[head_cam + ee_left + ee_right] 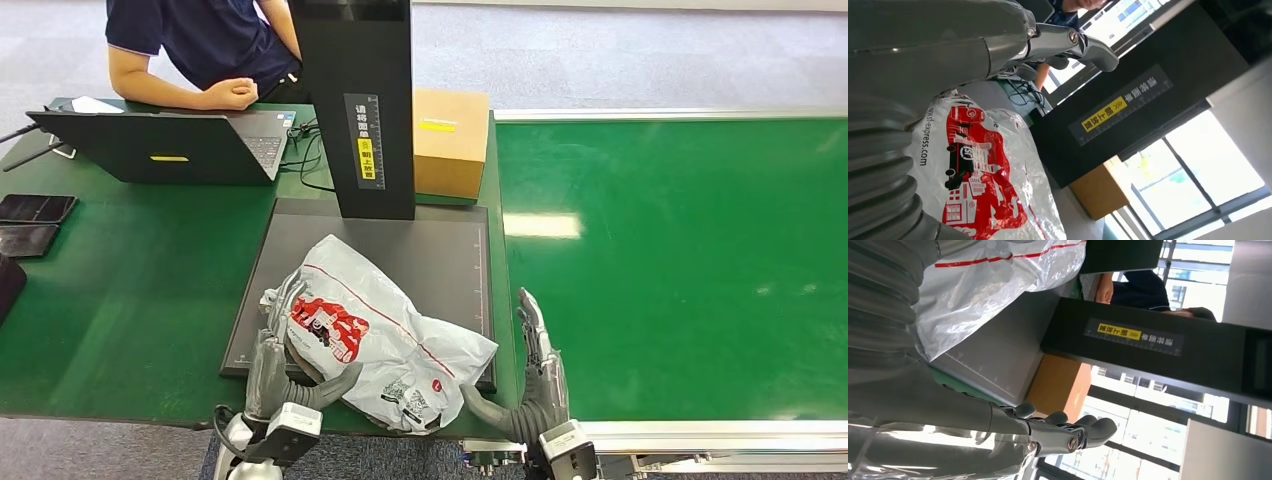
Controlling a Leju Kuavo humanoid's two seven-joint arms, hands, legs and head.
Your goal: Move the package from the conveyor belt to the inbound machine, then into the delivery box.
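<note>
Package (375, 335): white poly mailer bag, red printed graphic, crinkled and slack. It lies on the dark platform of the inbound machine (440, 255), at roughly 6 o'clock from the machine's black upright column (352, 110), overhanging the platform's near edge. Conveyor belt (680, 260) sits off at 3 o'clock, bare green.

Left hand (290, 375) is at the bag's 8 o'clock corner, thumb over the near edge, fingers up against the side. It looks like a loose cradle, contact seems there, but a firm grasp cannot be told. Left wrist view shows fingers (1083, 45) extended over the bag's top, not clamped. Right hand (530, 375) is at the bag's 4 o'clock, fingers straight and spread, thumb reaching toward the bag's corner, holding nothing.

Handling guess: light, soft, contents shift inside; film is slick and will sag or slide out of a one-sided pinch. Not fragile-looking. Best taken from both ends at once, palms pressing inward at 9 and 3 o'clock under the bulk, not by the loose film corner.

Laptop (170, 145) and a seated person (210, 50) at 11 o'clock; cardboard box (450, 140) behind the column.
</note>
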